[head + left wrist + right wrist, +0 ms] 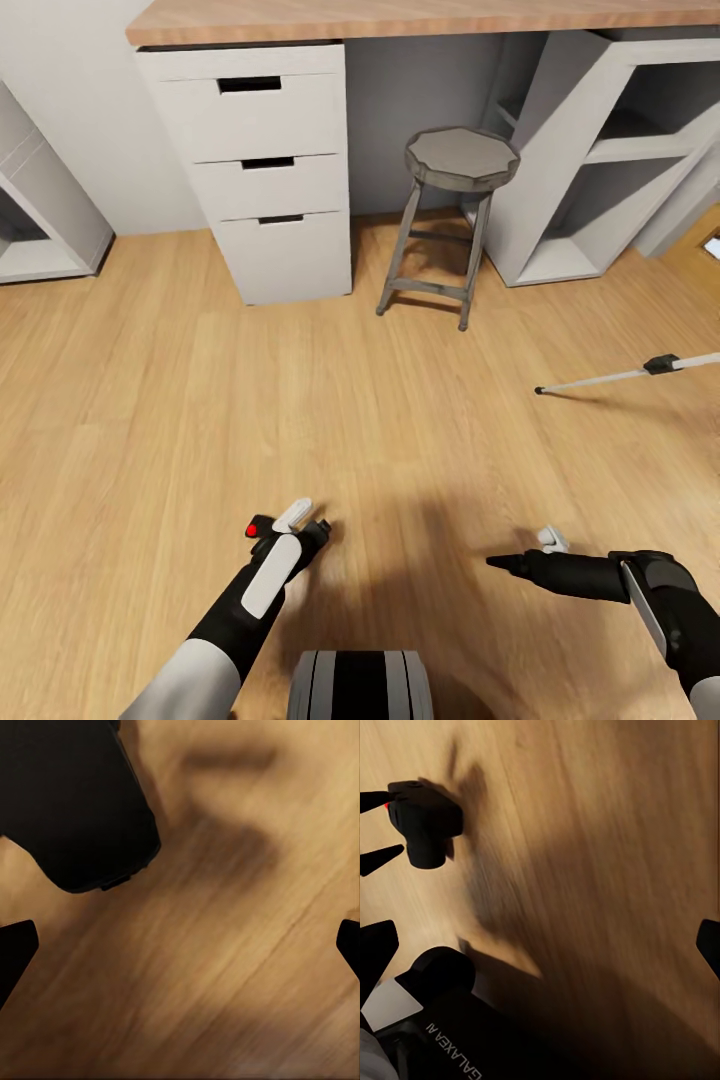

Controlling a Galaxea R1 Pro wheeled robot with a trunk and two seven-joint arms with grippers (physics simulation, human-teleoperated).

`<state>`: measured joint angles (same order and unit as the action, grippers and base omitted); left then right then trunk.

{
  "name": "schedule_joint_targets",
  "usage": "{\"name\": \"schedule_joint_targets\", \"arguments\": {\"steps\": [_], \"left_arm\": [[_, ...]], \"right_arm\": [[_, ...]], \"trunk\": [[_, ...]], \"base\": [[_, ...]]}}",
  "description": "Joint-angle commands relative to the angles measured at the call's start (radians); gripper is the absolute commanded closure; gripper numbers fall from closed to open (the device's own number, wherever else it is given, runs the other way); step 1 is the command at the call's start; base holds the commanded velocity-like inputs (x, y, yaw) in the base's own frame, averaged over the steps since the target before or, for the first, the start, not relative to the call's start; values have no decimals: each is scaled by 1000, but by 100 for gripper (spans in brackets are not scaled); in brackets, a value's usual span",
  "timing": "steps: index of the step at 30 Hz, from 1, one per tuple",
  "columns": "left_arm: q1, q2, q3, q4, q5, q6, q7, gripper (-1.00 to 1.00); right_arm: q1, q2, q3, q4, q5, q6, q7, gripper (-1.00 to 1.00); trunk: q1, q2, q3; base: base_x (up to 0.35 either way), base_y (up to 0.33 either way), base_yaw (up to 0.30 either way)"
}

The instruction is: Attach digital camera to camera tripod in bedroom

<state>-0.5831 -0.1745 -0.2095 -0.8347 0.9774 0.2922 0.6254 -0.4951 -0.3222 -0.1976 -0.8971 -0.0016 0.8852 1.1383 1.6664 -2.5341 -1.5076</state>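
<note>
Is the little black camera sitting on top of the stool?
No. The stool has a bare seat, and the digital camera is down by the left gripper, low over the wood floor.

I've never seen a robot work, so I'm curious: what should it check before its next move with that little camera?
1. Digital camera located: ok, right by the left gripper.
2. Left gripper's hold on it: cannot tell; jaws spread, camera off to one side of them.
3. Right gripper free: ok, jaws open, nothing between them.
4. Camera tripod located: ok, one leg reaches in at the head view's right edge.
5. Tripod standing upright: cannot tell.
6. Stool out of the way: ok, over by the desk.
</note>
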Motion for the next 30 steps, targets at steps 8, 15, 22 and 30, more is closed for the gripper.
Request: {"name": "schedule_joint_targets", "arguments": {"steps": [8, 15, 22, 30], "left_arm": [[-1, 0, -1, -1, 6, 0, 7, -100], [-1, 0, -2, -2, 6, -2, 27, -100], [-1, 0, -2, -4, 6, -3, 53, -100], [2, 6, -8, -9, 0, -9, 65, -100]], "right_arm": [[0, 0, -2, 0, 0, 8, 3, -100], [0, 0, -1, 0, 0, 8, 3, -100], [0, 0, 0, 0, 0, 8, 3, -100], [0, 2, -5, -6, -1, 11, 5, -100]], "trunk": [[0, 0, -1], [0, 0, -1], [0, 0, -1], [0, 0, -1]], "base": [[-13, -12, 0], [-10, -9, 0], [-121, -110, 0], [-36, -31, 0]]}}
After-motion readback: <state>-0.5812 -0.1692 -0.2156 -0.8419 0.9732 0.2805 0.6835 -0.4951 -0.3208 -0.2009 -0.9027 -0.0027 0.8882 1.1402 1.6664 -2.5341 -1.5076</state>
